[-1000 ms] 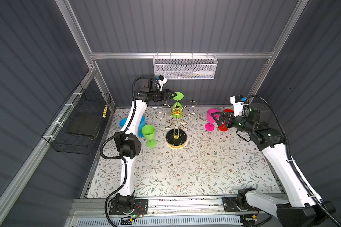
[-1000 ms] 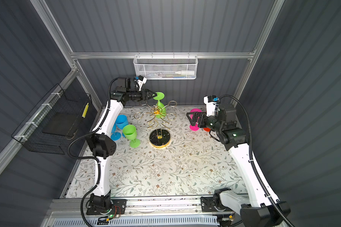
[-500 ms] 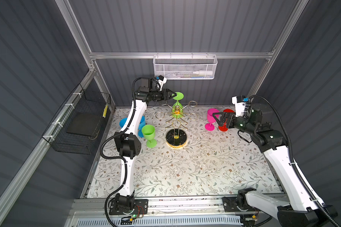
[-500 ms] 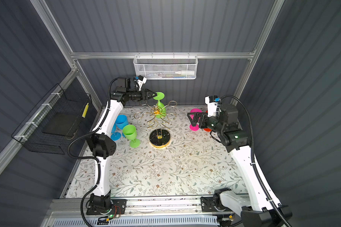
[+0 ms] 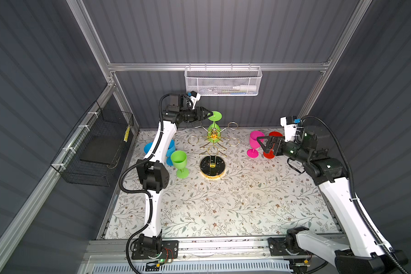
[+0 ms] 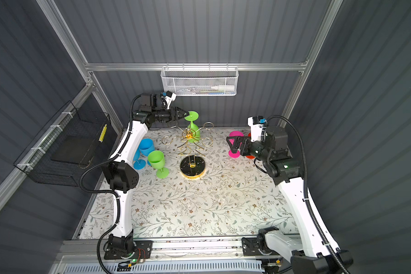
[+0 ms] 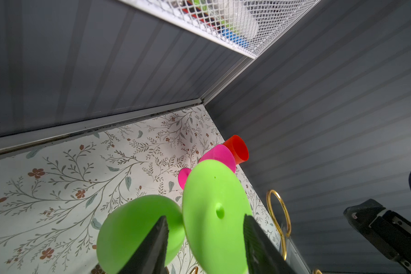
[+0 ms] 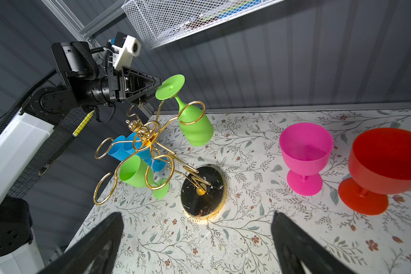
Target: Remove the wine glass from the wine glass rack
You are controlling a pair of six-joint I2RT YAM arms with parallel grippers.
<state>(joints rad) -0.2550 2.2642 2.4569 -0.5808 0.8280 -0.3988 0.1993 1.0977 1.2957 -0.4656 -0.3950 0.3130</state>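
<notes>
Left gripper (image 5: 208, 113) straddles the round foot of the lime-green plastic wine glass (image 8: 195, 129), one finger each side (whether it truly pinches, I cannot tell). That glass hangs bowl-down through a ring of the gold wire wine glass rack (image 5: 218, 167) with its black marbled base. Right gripper (image 5: 261, 145) gapes empty near a pink plastic goblet (image 5: 253, 142).

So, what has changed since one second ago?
Both arms shifted slightly; the right gripper stays open near the pink glass. Nothing was grasped or released. The left gripper still holds the upside-down green glass; the rack is unmoved.
</notes>
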